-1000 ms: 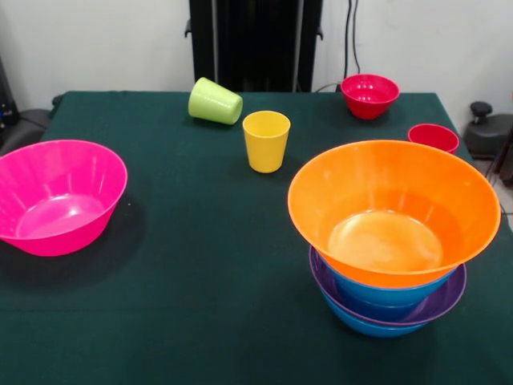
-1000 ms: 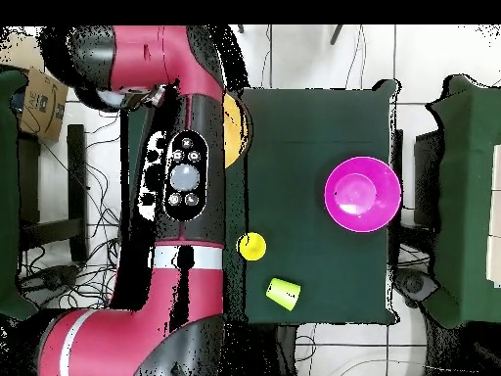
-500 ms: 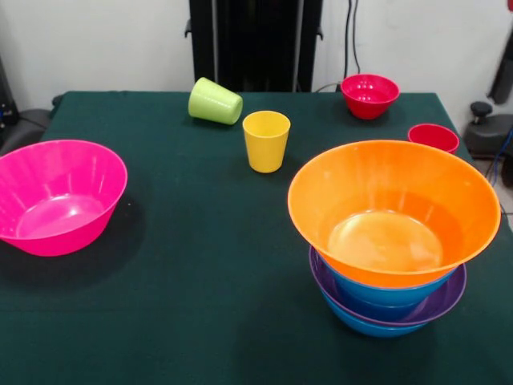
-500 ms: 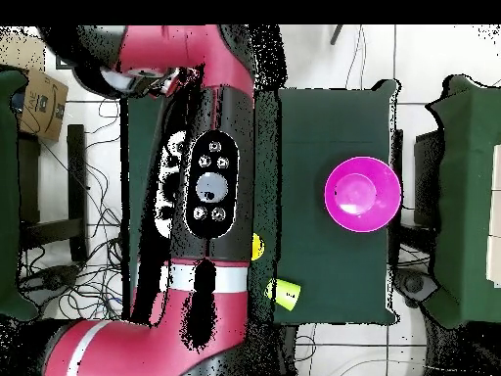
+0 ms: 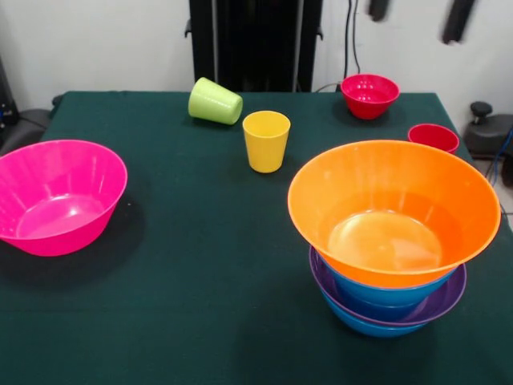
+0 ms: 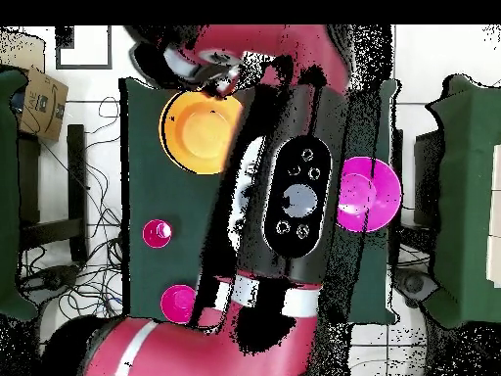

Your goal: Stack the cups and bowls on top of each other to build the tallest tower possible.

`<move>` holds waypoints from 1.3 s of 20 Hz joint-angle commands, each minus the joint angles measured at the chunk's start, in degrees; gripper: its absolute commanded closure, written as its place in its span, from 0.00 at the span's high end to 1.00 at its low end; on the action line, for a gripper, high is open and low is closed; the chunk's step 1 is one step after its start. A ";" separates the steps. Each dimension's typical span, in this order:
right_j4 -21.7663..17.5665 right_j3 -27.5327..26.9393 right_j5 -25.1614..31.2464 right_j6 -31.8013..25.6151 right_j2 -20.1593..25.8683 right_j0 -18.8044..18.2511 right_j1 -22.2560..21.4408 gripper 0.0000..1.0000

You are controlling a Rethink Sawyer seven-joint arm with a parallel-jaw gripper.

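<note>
Above the table's far right edge, the gripper (image 5: 414,18) fingers hang apart.

We see our red and black arm (image 6: 294,196) stretched across the table from above; 2 dark gripper (image 5: 417,16) tips hang spread apart at top

Front view: the end effector (image 5: 417,18) shows only as two blurred dark tips cut off by the top edge; it is open. The orange bowl (image 5: 393,210) hides most of the red cup (image 5: 434,136). Overhead view: the arm (image 6: 294,196) covers the counter's (image 6: 142,147) middle and part of the pink bowl (image 6: 377,196).
</note>
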 commanded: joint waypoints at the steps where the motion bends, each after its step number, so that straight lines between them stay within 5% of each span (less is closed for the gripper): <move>1: -6.74 7.25 4.22 -24.25 4.97 -4.15 -3.44 1.00; 6: -9.03 13.87 -0.55 -30.69 6.14 -6.93 -5.53 1.00; 13: -10.27 24.11 -9.84 -32.34 7.83 -7.56 -7.60 1.00; 18: -10.93 33.35 -21.07 -29.55 8.38 -6.64 -9.49 1.00; 26: -12.87 40.64 -32.70 -25.43 9.14 -5.77 -10.18 1.00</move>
